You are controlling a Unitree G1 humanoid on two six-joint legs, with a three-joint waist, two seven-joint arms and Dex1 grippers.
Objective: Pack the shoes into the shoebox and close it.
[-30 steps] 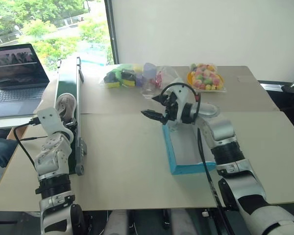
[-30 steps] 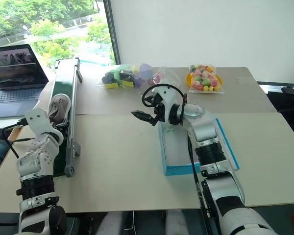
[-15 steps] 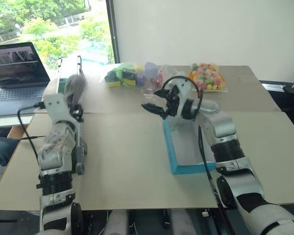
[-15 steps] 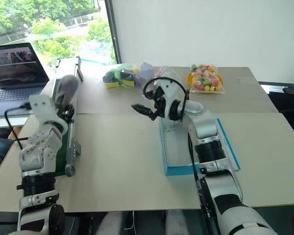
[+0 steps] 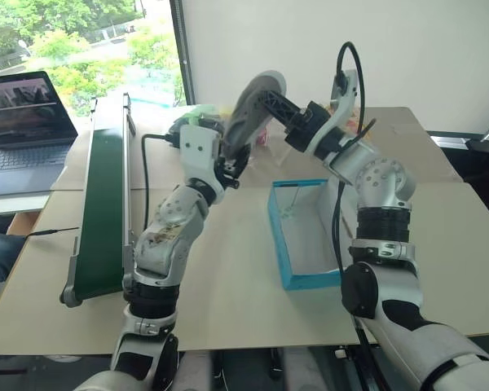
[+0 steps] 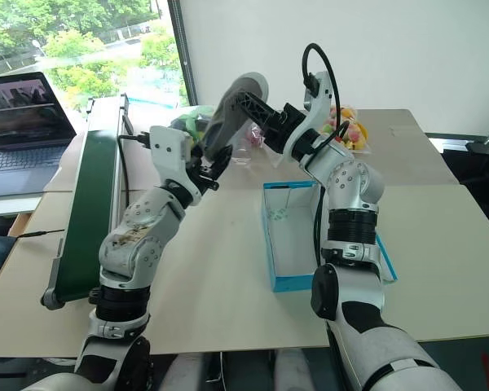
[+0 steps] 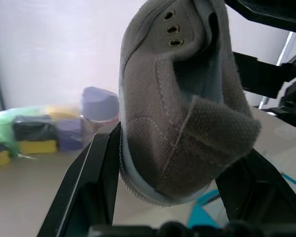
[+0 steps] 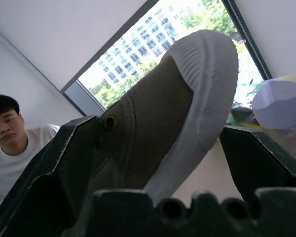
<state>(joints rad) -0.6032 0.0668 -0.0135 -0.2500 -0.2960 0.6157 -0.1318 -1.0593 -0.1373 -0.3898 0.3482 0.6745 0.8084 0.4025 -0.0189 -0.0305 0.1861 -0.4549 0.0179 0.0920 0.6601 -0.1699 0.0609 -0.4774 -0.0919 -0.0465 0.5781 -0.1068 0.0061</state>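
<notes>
One grey shoe (image 5: 248,110) with a pale sole hangs in the air above the table's back middle, toe up. My left gripper (image 5: 228,165) is shut on its heel end; the left wrist view has the shoe (image 7: 177,113) clamped between both fingers. My right gripper (image 5: 275,107) stands open around the toe end, and in the right wrist view one finger (image 8: 266,163) is clear of the sole. The blue shoebox (image 5: 279,236) lies open on the table below and to the right, white inside, with its lid (image 6: 385,257) folded out on the right side.
A long dark green conveyor belt (image 5: 104,187) runs along the table's left side. A laptop (image 5: 24,106) stands beyond it. Bags of small coloured items (image 5: 191,124) lie at the table's back. A person (image 8: 7,143) shows in the right wrist view.
My left arm lifted the shoe off the green conveyor belt and swung it right and up. My right gripper rose and rolled, closing in on the shoe's toe, still open.
</notes>
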